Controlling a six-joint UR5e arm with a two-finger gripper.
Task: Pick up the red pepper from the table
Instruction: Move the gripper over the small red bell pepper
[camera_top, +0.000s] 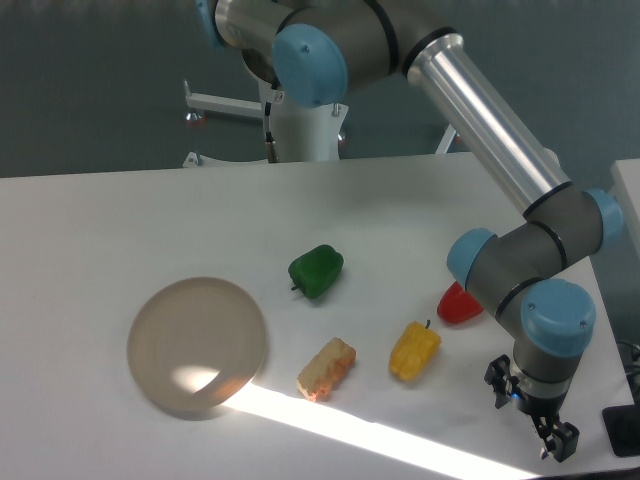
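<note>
The red pepper (457, 307) lies on the white table (120, 220) at the right, partly hidden behind the arm's wrist joint. My gripper (545, 432) hangs near the table's front right corner, below and to the right of the red pepper and apart from it. It holds nothing that I can see. Its fingers are small and dark, and I cannot tell how wide they stand.
A yellow pepper (414, 350) lies just left of the red one. A green pepper (316, 270) sits mid-table. A tan food piece (326, 368) lies in front of it. A round beige plate (197, 346) is at the left. A dark object (622, 430) sits at the right edge.
</note>
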